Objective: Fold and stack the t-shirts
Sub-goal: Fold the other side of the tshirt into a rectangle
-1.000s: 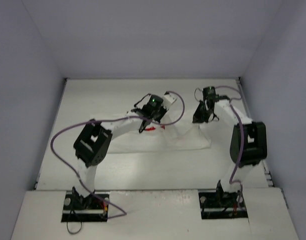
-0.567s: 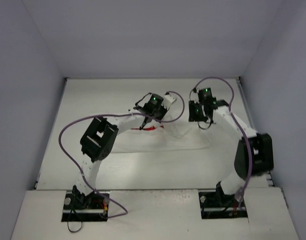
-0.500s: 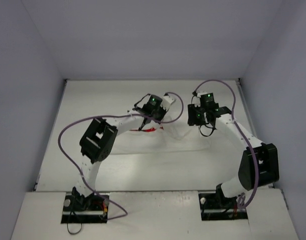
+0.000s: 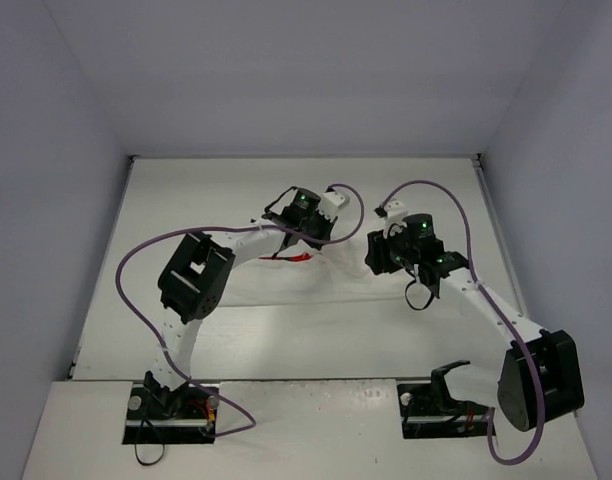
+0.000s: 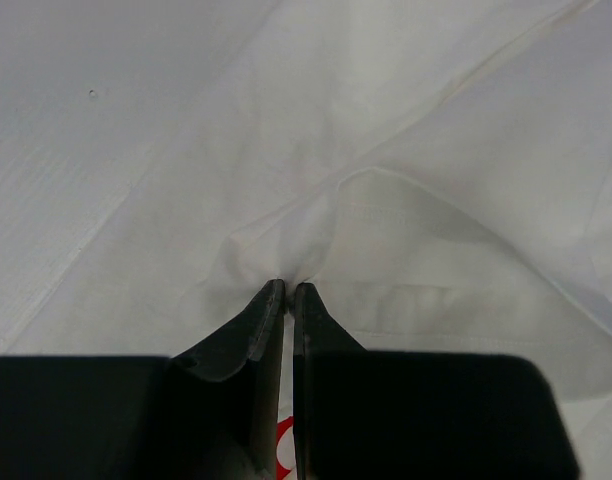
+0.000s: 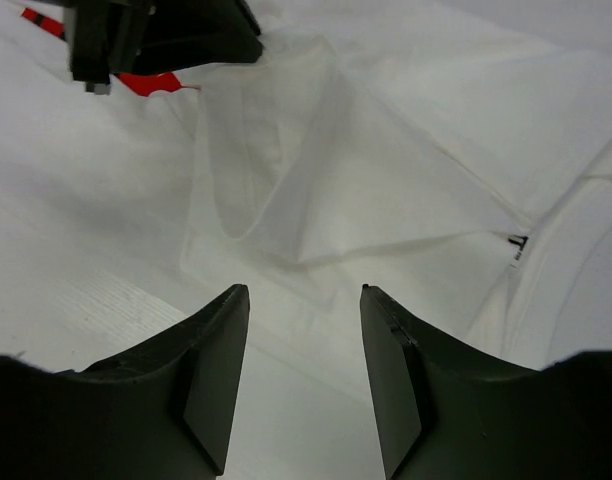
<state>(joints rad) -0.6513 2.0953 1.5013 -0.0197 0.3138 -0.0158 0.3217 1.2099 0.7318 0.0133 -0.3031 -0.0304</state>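
Note:
The white t-shirt [image 4: 331, 280] lies crumpled on the table between the two arms, a bit of its red print [image 4: 294, 257] showing by the left gripper. My left gripper [image 5: 287, 288] is shut on a pinch of the white t-shirt fabric [image 5: 406, 230], with red print showing between its fingers; in the top view it [image 4: 291, 252] sits over the shirt's middle. My right gripper [image 6: 303, 292] is open and empty, hovering over the shirt's folded cloth [image 6: 366, 190]; in the top view it [image 4: 376, 258] is over the shirt's right part.
The table [image 4: 186, 190] is white, walled in by grey panels at the left, back and right. Purple cables loop from both arms above the shirt. The left gripper's black body [image 6: 156, 35] shows at the top left of the right wrist view.
My right arm has swung from the far right edge of the shirt inward and nearer, its gripper now over the shirt's right part. The left gripper has moved down, holding the cloth.

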